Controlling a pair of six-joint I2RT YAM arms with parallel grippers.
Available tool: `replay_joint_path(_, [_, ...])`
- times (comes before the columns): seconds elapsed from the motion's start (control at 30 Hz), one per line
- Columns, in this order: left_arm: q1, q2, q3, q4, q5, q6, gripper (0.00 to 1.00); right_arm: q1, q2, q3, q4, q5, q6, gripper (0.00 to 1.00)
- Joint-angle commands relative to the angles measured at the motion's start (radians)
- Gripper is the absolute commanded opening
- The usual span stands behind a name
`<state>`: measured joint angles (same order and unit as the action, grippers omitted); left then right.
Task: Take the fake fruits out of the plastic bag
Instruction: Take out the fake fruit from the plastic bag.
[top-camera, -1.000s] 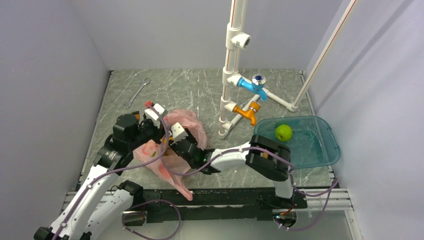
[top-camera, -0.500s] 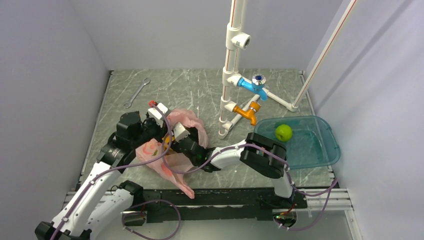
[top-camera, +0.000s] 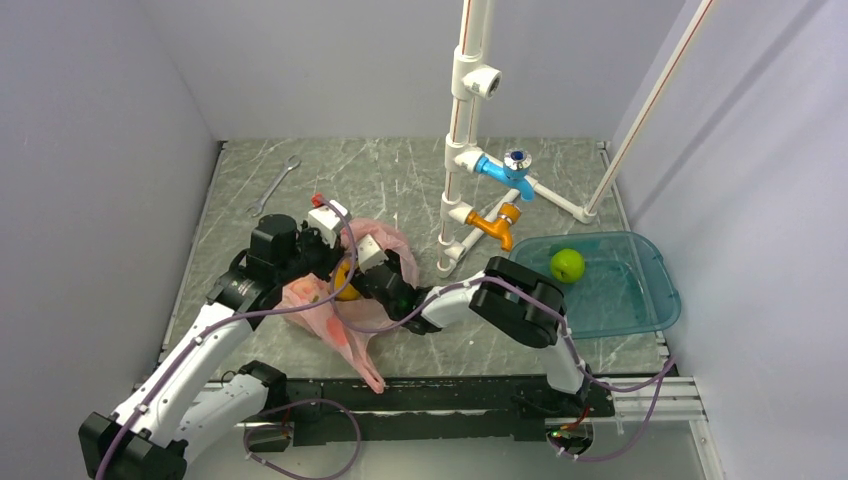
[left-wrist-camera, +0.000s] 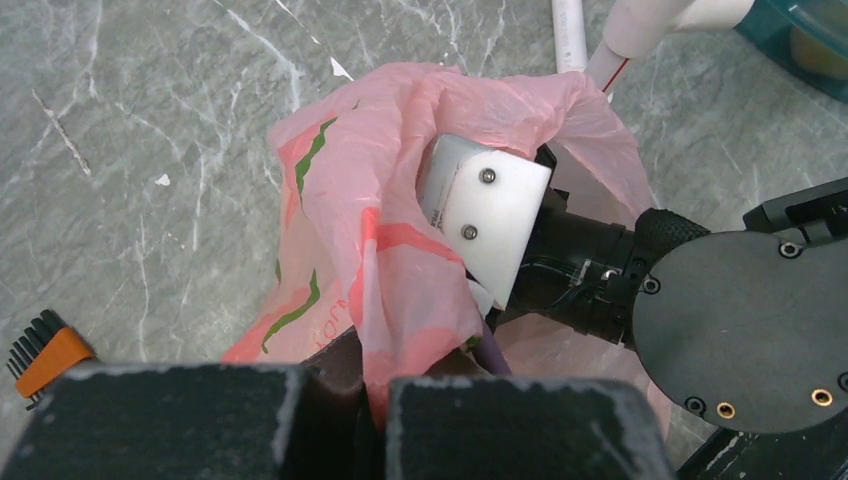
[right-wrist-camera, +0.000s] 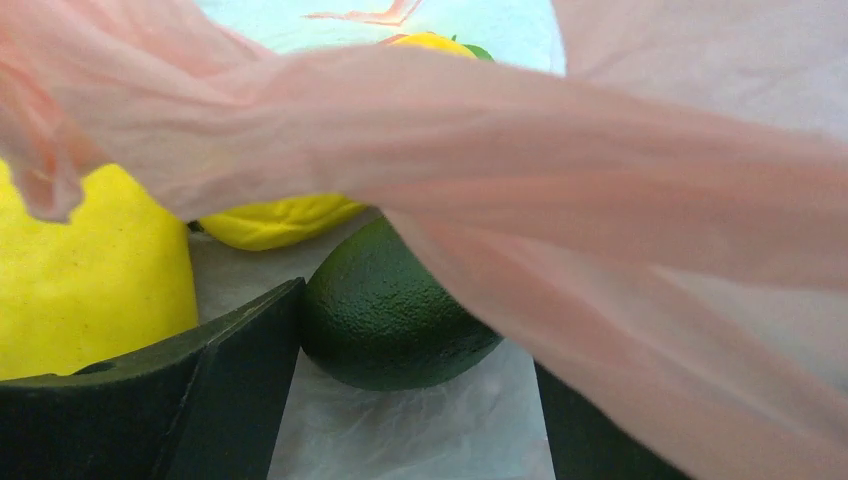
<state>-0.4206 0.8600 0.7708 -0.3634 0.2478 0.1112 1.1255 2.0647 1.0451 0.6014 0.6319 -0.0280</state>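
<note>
The left tool (left-wrist-camera: 345, 415) is clamped shut on a fold of the pink plastic bag (left-wrist-camera: 340, 190), which lies left of centre on the surface (top-camera: 400, 180). It should hold that lip high and taut. Inside the bag, the right tool (right-wrist-camera: 420, 405) stands open, its fingers either side of the dark green avocado (right-wrist-camera: 400, 320), with a yellow mango (right-wrist-camera: 90, 280) just left of it. Probably best to seat deeper around the avocado's widest part, close clear of the drooping film, then carry it to the teal tub (top-camera: 655, 300), where a green apple (top-camera: 567, 265) lies. The left arm reaches forward, wrist bent over the bag. The right arm folds leftward and low, its wrist buried in the bag's mouth.
</note>
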Motion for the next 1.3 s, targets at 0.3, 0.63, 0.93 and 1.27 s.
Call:
replay_joint_path(0.3, [-0.014, -0.011, 0.032, -0.023, 0.018, -0.010, 0.00, 0.034, -0.190, -0.012, -0.058, -0.109, 0.124, 0.27])
replay_joint_path(0.63, [-0.014, -0.021, 0.038, -0.032, -0.003, -0.008, 0.00, 0.047, -0.422, -0.151, -0.098, -0.260, 0.300, 0.04])
replay_joint_path(0.93, [-0.014, -0.018, 0.043, -0.042, -0.042, -0.012, 0.00, 0.147, -0.558, -0.251, -0.136, -0.270, 0.329, 0.00])
replay_joint_path(1.27, [-0.015, 0.002, 0.051, -0.051, -0.079, -0.016, 0.00, 0.171, -0.927, -0.487, -0.184, -0.270, 0.437, 0.00])
